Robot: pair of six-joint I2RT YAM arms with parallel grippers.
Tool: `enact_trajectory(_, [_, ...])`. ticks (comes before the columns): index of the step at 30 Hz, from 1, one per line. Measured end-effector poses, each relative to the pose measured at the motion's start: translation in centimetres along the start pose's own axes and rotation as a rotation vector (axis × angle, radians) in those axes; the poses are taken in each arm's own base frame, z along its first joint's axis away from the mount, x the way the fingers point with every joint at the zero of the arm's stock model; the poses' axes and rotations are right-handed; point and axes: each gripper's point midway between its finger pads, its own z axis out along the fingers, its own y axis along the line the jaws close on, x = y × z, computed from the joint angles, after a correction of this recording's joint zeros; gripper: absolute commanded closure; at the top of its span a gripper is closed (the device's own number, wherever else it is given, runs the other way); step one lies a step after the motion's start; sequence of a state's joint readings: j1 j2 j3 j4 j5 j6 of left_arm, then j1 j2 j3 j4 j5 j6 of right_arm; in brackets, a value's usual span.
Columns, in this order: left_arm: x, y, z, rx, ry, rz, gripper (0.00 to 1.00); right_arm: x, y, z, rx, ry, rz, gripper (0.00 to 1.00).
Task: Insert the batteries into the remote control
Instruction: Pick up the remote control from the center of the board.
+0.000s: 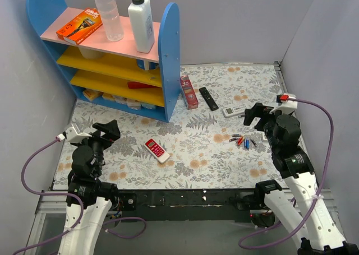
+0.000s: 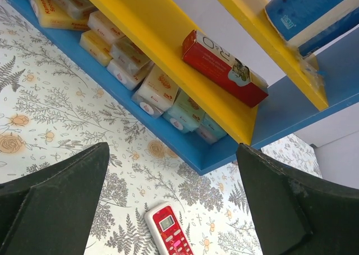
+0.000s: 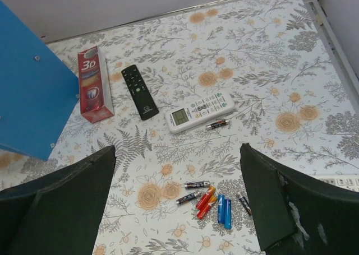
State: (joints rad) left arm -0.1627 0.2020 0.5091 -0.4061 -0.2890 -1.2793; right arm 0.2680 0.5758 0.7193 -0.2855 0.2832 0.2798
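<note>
Plainly, we see left claw (image 1: 110, 130) and right claw (image 1: 252, 114) both spread apart, empty. Small red, blue and dark cylindrical batteries (image 3: 213, 202) lie clustered on the floral bench (image 3: 291, 59) (one stray apart); the slim black rectangular remote control (image 3: 139, 91) lies beyond them.

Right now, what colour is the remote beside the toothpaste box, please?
The remote control is all black; best in the right wrist view.
</note>
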Motion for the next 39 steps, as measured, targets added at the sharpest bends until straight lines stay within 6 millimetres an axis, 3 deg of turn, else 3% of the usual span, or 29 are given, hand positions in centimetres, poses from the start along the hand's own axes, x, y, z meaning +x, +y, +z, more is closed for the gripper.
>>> enact_trajectory(7, [0.6,0.2,0.2,-0.002,0.006,-0.009,0.02,3.3,2.0,3.6,-0.075,0.174,-0.042,0.05])
enact_trajectory(16, [1.2,-0.5,0.0,0.034,0.036,-0.024,0.02,7.1,4.8,11.3,-0.132,0.444,-0.105,0.09])
enact_trajectory(22, [2.2,-0.9,-0.2,0.054,0.083,-0.048,0.02,10.6,5.6,16.7,-0.138,0.592,-0.15,0.12])
enact_trajectory(27, [3.3,-1.1,-0.3,0.07,0.142,-0.05,0.02,14.5,6.3,20.6,-0.15,0.723,-0.197,0.28])
enact_trajectory(29, [3.8,-1.1,-0.2,0.069,0.163,-0.051,0.02,15.8,6.8,21.7,-0.162,0.754,-0.216,0.33])
enact_trajectory(39, [6.4,-2.0,0.3,0.105,0.291,-0.035,0.02,20.7,9.6,24.0,-0.199,0.847,-0.324,0.34])
